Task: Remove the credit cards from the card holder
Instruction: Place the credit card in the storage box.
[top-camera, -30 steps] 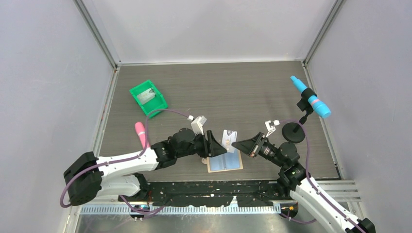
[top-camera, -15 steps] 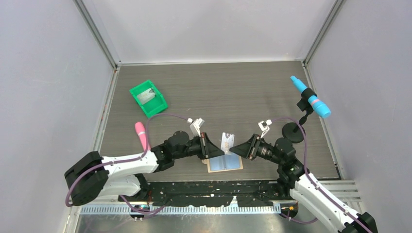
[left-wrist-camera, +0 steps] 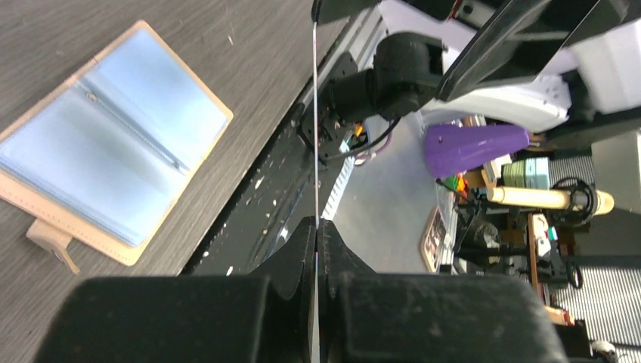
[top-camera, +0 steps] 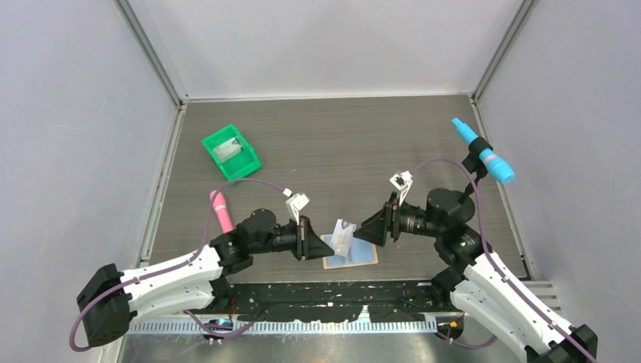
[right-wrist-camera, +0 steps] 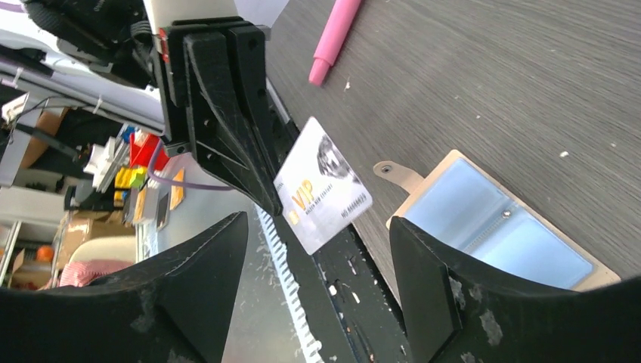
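Note:
The card holder (top-camera: 353, 257) lies open and flat near the table's front edge, tan rim and blue inner panels up; it also shows in the left wrist view as the card holder (left-wrist-camera: 113, 144) and in the right wrist view as the card holder (right-wrist-camera: 499, 231). One of the credit cards (top-camera: 342, 236), white with gold "VIP" print, hangs in the air just left of and above the holder. My left gripper (top-camera: 314, 240) is shut on its edge; the card (left-wrist-camera: 315, 113) appears edge-on there. My right gripper (top-camera: 366, 229) stands open, its fingers wide on either side of the card (right-wrist-camera: 321, 185) without touching it.
A pink pen (top-camera: 220, 211) lies behind my left arm. A green bin (top-camera: 230, 153) with something grey inside sits at the back left. A blue tool on a black stand (top-camera: 484, 155) rises at the right. The table's front edge and black rail run just below the holder.
My right gripper has opened and let go of the card while my left gripper shut on it. The left arm drew the card back towards the left and the near edge.

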